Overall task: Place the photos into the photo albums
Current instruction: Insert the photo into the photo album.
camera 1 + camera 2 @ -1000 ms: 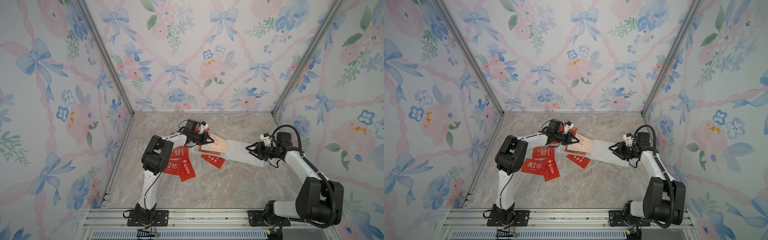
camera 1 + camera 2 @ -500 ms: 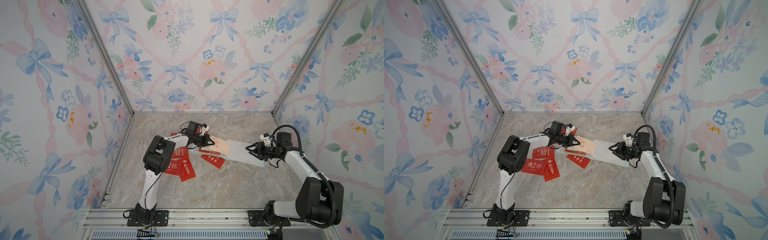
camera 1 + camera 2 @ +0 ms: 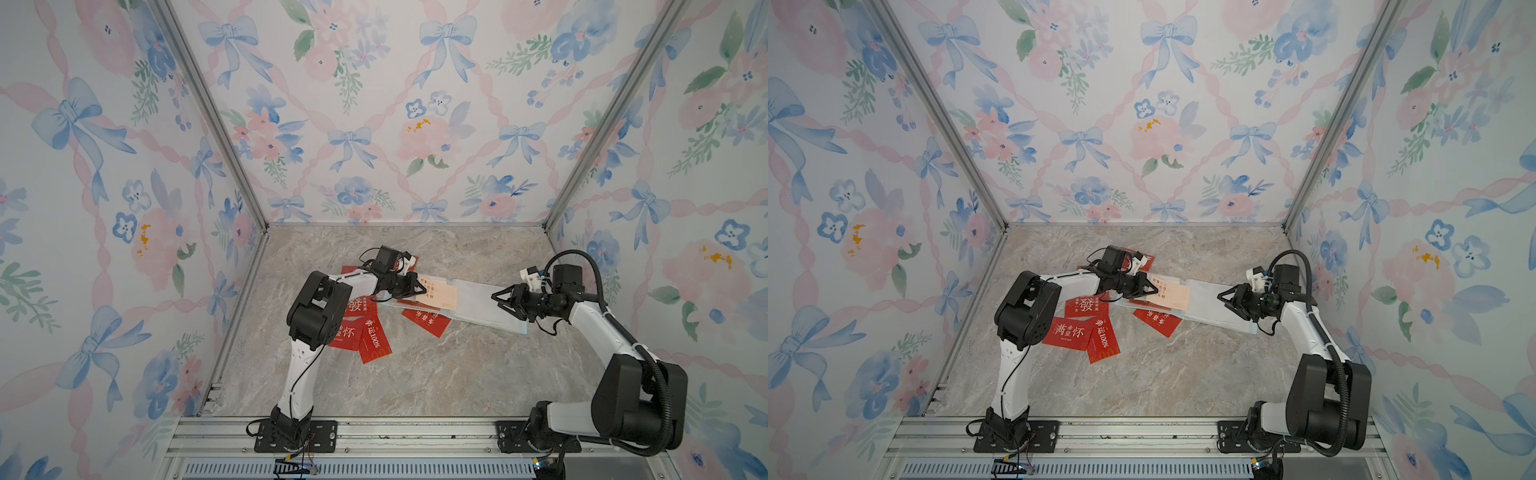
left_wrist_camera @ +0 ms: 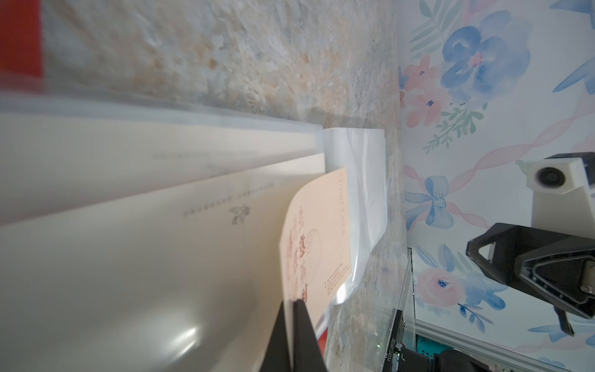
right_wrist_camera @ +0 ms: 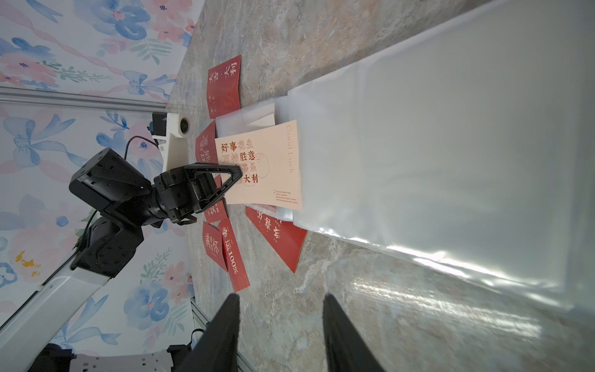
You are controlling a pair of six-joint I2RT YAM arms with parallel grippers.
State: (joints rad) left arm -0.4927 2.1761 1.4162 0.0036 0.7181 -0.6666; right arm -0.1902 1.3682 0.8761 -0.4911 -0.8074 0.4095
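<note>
The left gripper (image 3: 417, 284), clamped on the cream card (image 3: 439, 294), has pushed it nearer the album (image 3: 482, 305) sleeve; insertion looks to be starting. The right gripper (image 3: 496, 301): half open, empty, unmoved.

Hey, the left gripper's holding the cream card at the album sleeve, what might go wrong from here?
The cream card looks bowed where the left gripper pinches it, so it may buckle or snag at the sleeve edge. The right gripper is open near the album, not gripping it, so a push may slide it. A red card partly under the album could get dragged.
</note>
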